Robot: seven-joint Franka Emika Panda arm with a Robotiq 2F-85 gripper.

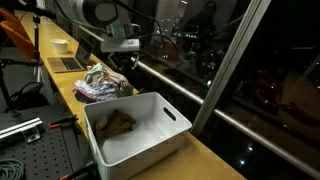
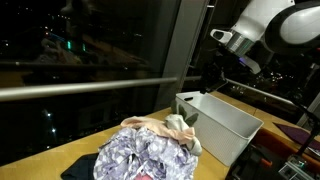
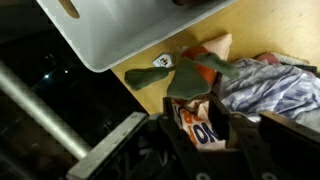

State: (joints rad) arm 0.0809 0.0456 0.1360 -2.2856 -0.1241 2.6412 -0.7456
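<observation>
Item: one long wooden counter (image 1: 212,158), set along the window, over which I worked. Directly on it I counted a white plastic bin (image 1: 150,145) standing upright and a heap of mixed clothes (image 1: 103,82) just beside the bin's end wall. Well apart from these, at the far end, lay a laptop (image 1: 68,63) and a pale bowl (image 1: 60,44).

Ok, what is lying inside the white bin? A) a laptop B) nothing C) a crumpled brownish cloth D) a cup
C: in an exterior view a crumpled brownish cloth lies on the floor of the white bin, while the end effector hangs over the pile of clothes beside it.
</observation>
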